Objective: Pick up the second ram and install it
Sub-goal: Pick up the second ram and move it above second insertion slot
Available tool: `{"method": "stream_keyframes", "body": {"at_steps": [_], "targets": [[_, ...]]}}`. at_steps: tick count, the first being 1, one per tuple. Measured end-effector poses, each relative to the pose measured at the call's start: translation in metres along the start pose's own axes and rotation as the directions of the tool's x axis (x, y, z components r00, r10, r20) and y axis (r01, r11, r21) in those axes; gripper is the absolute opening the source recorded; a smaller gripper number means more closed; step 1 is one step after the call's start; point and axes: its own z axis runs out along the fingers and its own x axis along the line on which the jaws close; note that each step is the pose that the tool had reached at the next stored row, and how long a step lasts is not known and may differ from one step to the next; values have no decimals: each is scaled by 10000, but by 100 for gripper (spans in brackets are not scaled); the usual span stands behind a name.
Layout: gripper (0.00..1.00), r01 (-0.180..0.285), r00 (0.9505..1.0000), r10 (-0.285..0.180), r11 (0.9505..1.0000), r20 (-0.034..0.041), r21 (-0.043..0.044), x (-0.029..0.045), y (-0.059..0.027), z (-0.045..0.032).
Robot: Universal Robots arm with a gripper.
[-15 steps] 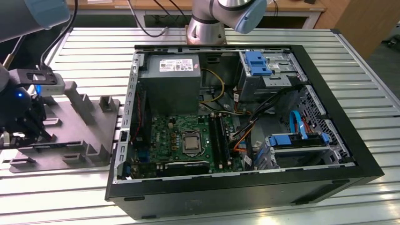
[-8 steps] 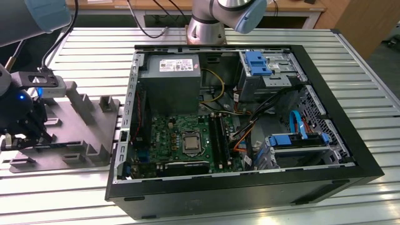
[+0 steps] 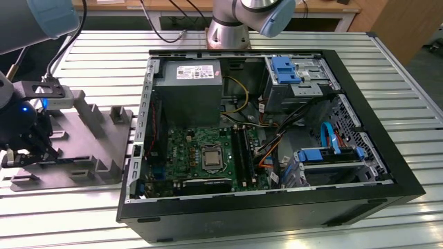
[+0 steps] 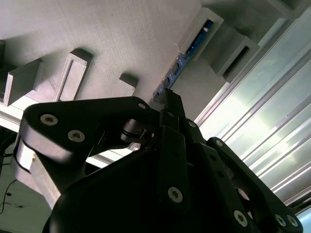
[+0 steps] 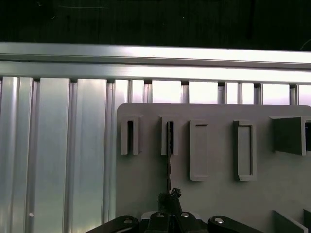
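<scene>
The second ram [image 4: 187,51] is a thin blue-green strip standing on edge in a slot of the grey tray [image 4: 121,39]. In the first wrist view the second ram [image 5: 169,160] shows edge-on as a dark line running from a tray slot to the fingertips. My gripper [image 4: 167,97] has its black fingers drawn together on the near end of the stick, shut on it. The exterior view places the gripper [image 3: 28,153] at the far left, low over the tray [image 3: 90,140]. The long black motherboard slots [image 3: 242,150] lie inside the open computer case.
The open black computer case [image 3: 277,210] takes up the middle of the slatted metal table [image 3: 104,67], with a power supply [image 3: 187,93], cables and blue drive brackets inside. Upright pegs and further slots [image 5: 199,150] rise from the tray [image 5: 218,194] around the ram. The arm's base [image 3: 229,31] stands behind the case.
</scene>
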Motion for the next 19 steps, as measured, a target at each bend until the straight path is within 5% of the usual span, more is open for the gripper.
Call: {"method": "stream_keyframes", "body": {"at_steps": [15,19], "targets": [[11,1,10000,-1,10000,-1,-2,1,39,16],[29,1,10000,-1,10000,-1,-1,1,39,18]]}}
